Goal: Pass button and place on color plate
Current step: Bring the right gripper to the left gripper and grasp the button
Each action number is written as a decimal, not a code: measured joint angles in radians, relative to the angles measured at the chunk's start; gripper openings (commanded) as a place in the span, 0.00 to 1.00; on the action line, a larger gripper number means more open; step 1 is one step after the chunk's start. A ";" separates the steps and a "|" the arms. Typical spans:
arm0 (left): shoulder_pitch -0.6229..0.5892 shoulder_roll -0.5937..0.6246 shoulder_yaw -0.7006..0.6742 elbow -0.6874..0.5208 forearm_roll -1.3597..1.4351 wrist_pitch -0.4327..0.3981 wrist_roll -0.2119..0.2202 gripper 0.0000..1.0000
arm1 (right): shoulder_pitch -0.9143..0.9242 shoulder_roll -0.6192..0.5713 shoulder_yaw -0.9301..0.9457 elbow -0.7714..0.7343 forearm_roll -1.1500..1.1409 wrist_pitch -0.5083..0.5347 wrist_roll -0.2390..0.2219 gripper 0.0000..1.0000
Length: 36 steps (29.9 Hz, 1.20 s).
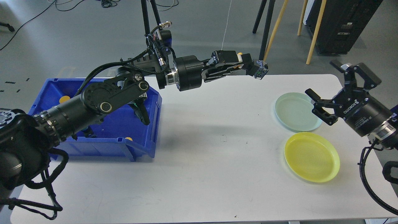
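My left gripper (248, 65) reaches far right, high over the back middle of the table, and is shut on a yellow-capped button (259, 68). The button's yellow cap shows on top of the fingers and its grey base sticks out at the tip. My right gripper (325, 79) is open and empty, above the right edge of the pale green plate (295, 113). It points left toward the left gripper, with a wide gap between them. The yellow plate (312, 157) lies just in front of the green one.
A blue bin (154, 105) stands at the table's left, partly hidden by my left arm. Two yellow buttons show in it, one at the back left (64, 99) and one at the front wall (129, 139). Stand and chair legs are beyond the far edge.
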 measured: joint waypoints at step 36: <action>0.008 -0.011 -0.011 0.043 -0.032 -0.001 0.000 0.08 | 0.347 0.273 -0.271 -0.216 0.019 0.000 0.060 0.12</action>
